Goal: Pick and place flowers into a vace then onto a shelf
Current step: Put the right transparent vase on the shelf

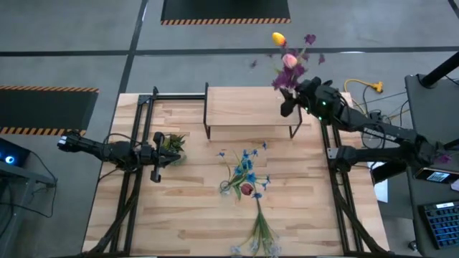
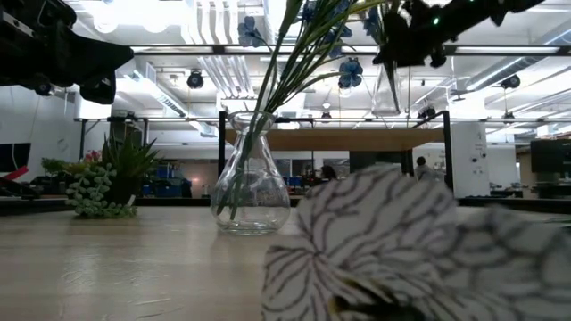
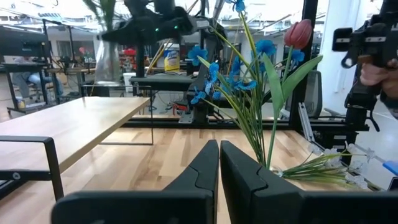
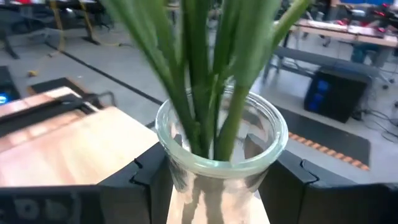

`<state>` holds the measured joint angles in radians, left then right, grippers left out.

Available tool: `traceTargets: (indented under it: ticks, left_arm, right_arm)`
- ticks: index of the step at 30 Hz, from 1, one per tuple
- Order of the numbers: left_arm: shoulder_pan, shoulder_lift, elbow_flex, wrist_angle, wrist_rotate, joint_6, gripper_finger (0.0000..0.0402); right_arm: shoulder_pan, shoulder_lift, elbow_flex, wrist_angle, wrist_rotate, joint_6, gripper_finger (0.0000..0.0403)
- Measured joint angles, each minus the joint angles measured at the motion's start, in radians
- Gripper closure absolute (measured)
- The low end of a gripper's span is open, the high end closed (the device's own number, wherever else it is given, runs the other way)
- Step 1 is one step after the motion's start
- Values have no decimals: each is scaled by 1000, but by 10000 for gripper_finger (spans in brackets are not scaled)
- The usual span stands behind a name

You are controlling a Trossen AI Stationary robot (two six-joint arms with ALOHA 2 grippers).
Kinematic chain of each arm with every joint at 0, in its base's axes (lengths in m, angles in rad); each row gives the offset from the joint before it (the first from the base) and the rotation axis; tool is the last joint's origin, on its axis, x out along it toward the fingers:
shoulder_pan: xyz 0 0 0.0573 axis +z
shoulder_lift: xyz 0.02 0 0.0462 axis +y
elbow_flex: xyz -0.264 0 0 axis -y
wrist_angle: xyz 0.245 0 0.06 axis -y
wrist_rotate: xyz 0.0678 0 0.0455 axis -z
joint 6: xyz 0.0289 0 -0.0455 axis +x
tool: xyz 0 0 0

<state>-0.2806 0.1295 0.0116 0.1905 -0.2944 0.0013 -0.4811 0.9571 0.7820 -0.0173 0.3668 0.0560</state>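
Observation:
My right gripper [image 1: 292,98] grips a clear glass vase [image 4: 221,152] that holds purple, pink and yellow flowers [image 1: 290,61], over the far right corner of the small wooden shelf [image 1: 247,107]. A second glass vase [image 2: 252,183] with blue flowers and a red tulip [image 1: 244,175] stands on its base on the table in front of the shelf. Loose stems [image 1: 262,231] lie flat near the table's near edge. My left gripper [image 1: 155,170] is shut and empty at the table's left, by a potted plant [image 1: 171,143]. My right gripper pinches the vase between its two fingers [image 4: 146,177], one on either side of the neck [image 4: 186,171] just under the rim. The vase stands upright in the hold, its green stalks rising out of the mouth. In the left wrist view it [image 3: 107,59] shows above the shelf top.
The shelf's black legs [image 1: 208,132] stand on the slatted table. A large dark-veined white flower lies close in front of the low camera. Black frame rails [image 1: 136,122] run along the table's left and right sides. A person's hand [image 3: 379,71] shows beyond the table.

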Motion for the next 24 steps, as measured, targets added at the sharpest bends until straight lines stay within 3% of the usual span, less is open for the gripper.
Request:
traceTargets:
  ticks: [7,24]
  left_arm:
    - [0,0,0,0,0,-1,402]
    - [0,0,0,0,0,0,402]
  right_arm:
    - [-53,57,-30,103,-31,-2,227]
    - [-61,81,-115,168,-51,15,223]
